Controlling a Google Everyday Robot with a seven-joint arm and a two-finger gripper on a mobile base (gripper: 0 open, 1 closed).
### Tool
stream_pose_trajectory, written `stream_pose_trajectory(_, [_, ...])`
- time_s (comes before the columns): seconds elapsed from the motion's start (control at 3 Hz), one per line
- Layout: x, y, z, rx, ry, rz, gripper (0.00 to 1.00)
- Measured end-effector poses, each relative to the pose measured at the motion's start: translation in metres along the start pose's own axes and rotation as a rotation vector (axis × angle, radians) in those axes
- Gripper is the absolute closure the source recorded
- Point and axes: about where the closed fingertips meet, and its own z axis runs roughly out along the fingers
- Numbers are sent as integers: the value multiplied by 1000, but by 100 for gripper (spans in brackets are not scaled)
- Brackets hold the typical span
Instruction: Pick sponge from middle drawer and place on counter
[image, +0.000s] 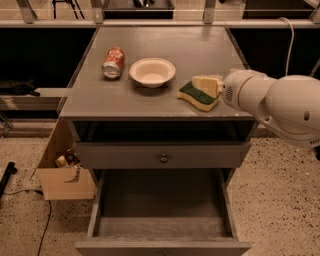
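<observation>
Camera view is showing the sponge lying flat on the surface, green face up over its yellow layer. It is sitting near the front right corner, just inside the front edge. The hand is hovering beside the sponge's rear right part. The white arm is reaching in past the right edge. Whether the hand is gripping the sponge or has let go, I cannot tell.

The sponge's long axis is running roughly along the front edge, tilted a little, so most of its length is lying to the left of the hand and toward the front. A white bowl is resting near the middle of the surface, apart from the sponge. A tipped can is lying toward the left edge. The middle drawer is standing pulled out below, its grey floor bare.

Judging by this, the placing is nearly finishing. What is remaining is lifting straight up and back to the right, without dragging the sponge toward the front edge.
</observation>
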Motion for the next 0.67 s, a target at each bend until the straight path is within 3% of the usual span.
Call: stream_pose_trajectory(0.67, [0,0,0,0,0,0,0])
